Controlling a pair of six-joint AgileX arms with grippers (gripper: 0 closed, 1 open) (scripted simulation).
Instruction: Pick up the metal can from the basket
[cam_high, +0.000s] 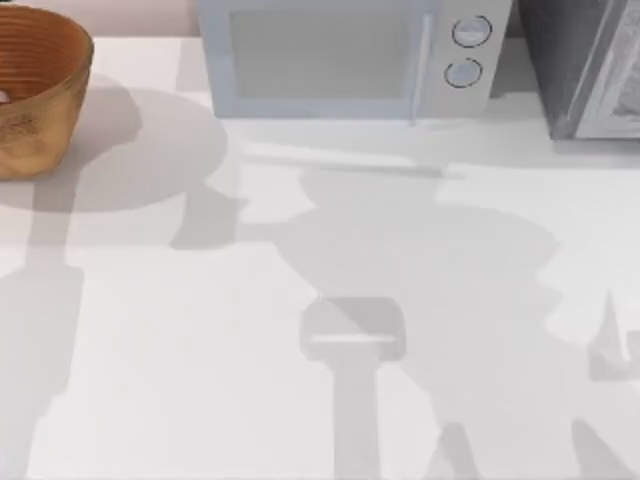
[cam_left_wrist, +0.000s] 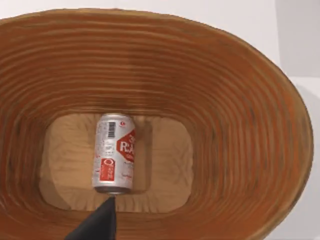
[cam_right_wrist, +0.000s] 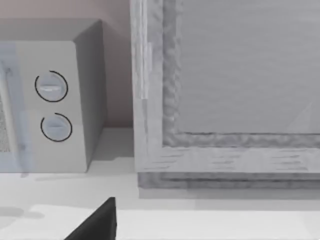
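Metal can (cam_left_wrist: 114, 153), a small smooth cylinder with white label and red markings, lies on its side on the floor of the round orange-brown ribbed wicker basket (cam_left_wrist: 240, 125), not yet lifted.

Left gripper's dark fingertip (cam_left_wrist: 100, 222) hangs high above the can; whether its fingers are spread cannot be told. Grasping and lifting remain. The basket sits at the white table's (cam_high: 200, 350) far left corner, beside a pale grey microwave (cam_high: 340, 55).
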